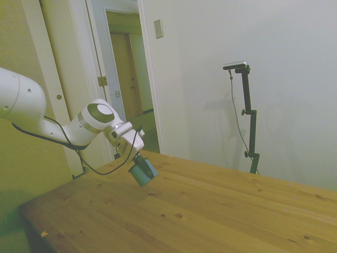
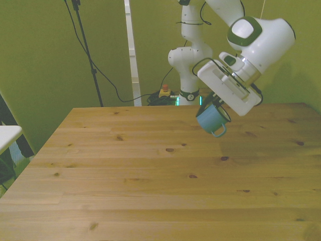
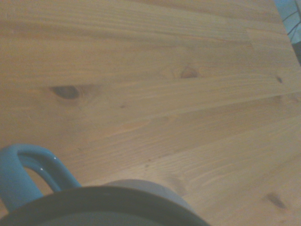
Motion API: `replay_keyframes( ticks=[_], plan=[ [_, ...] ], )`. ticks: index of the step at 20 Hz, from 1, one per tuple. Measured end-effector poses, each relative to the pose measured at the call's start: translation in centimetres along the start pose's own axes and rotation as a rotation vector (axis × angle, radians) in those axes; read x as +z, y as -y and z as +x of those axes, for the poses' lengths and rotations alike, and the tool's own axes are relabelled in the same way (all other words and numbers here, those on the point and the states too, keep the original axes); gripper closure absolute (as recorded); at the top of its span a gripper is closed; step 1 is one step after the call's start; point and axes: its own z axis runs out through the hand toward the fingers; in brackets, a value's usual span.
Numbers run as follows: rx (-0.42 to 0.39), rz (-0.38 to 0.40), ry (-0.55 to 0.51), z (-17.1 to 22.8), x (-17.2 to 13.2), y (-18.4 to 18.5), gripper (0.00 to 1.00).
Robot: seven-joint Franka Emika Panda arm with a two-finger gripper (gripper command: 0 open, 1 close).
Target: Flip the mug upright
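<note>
I have the mug (image 2: 211,118) clamped in my claw (image 2: 216,104), carried in the air above the bench (image 2: 150,170), over its far side toward the front view's right and not touching the wood. From the side view the mug (image 1: 142,172) hangs tilted, base angled down toward the boards, mouth turned up toward my wrist, and its handle (image 2: 218,132) points downward on the low side. I judge my hold to be on the rim, though I can't see exactly how the fingers sit across it. The main risk, as I read it, is that a thin rim gives little to pinch, so a quick wrist turn could let the mug pivot or slip out and drop. If I lower while it is this tilted, the edge of the base or the handle would meet the bench first and could kick the mug over onto its side. Letting go before the base sits flat would leave it rolling. The wrist view shows only the dark rim (image 3: 94,207), the handle and bare boards, so I can't gauge clearance from there.
</note>
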Motion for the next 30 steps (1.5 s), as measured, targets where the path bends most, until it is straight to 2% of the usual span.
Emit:
replay_keyframes(
  ticks=[4,7,11,14,20,27,28,30],
  plan=[
    [0.088,0.084,0.140,2.5,3.9,1.5,1.00],
    [0.119,0.170,0.265,3.0,6.6,3.8,1.00],
    [0.122,0.297,0.389,3.5,7.9,6.4,1.00],
    [0.106,0.358,0.460,4.7,10.0,7.3,1.00],
    [0.095,0.380,0.525,6.0,13.7,8.2,1.00],
    [0.077,0.381,0.524,5.7,13.9,8.8,1.00],
    [0.075,0.381,0.524,5.6,13.8,8.9,0.00],
    [0.071,0.378,0.527,5.5,13.7,8.9,0.00]
  ],
)
